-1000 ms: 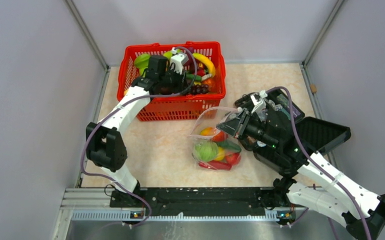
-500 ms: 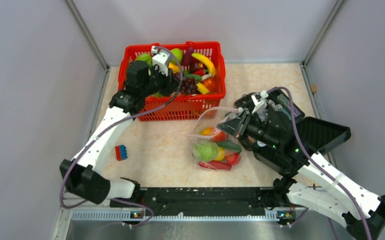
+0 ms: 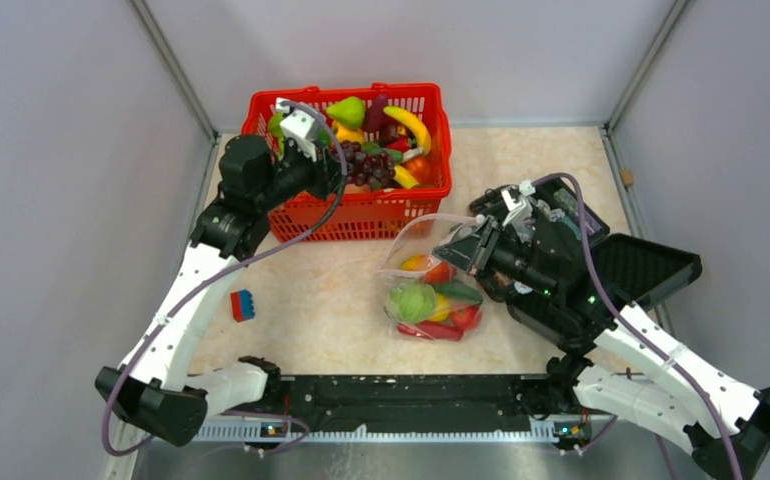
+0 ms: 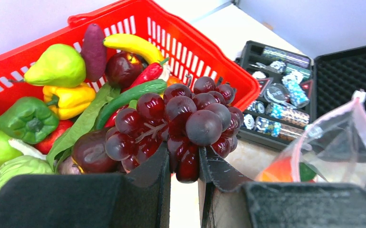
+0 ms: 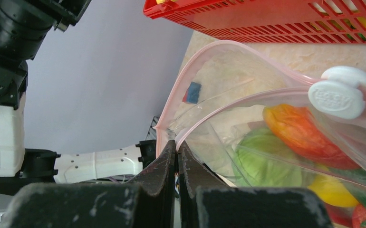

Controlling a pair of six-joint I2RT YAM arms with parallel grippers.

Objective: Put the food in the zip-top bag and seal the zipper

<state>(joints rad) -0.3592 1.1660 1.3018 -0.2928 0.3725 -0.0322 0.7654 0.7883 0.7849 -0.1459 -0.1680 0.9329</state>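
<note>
Closest to our bases, the zip-top bag (image 3: 416, 240) lies on the table (image 3: 311, 290) between the two arms, a little to the right, with its mouth turned toward the far side. Through its clear wall we see a green cabbage (image 3: 411, 300), a red chili (image 3: 439, 331), a tomato (image 3: 464, 317), a cucumber (image 3: 458, 292) and a yellow lemon (image 3: 440, 307) already inside, so a good part of the loading looks done. Our right gripper (image 5: 177, 147) is clamped on the bag's mouth edge, pinching the pinkish zipper (image 5: 247, 47) and holding that lip up. The mouth gapes and the white slider (image 5: 340, 95) sits at one end, so sealing has not begun. Behind that arm a black case (image 3: 641, 270) lies open. Farther out, our left gripper (image 4: 183, 159) is closed on the purple grapes (image 4: 181, 118), its jaws nipping a low grape of the bunch, which appears lifted clear over the red basket (image 3: 361, 215). We judge the grapes have yet to cross to the bag. The basket holds more food, including a green pear (image 3: 347, 110) and a banana (image 3: 408, 122). We cannot tell how much of it is meant for the bag. Last, the zipper must be run shut.
</note>
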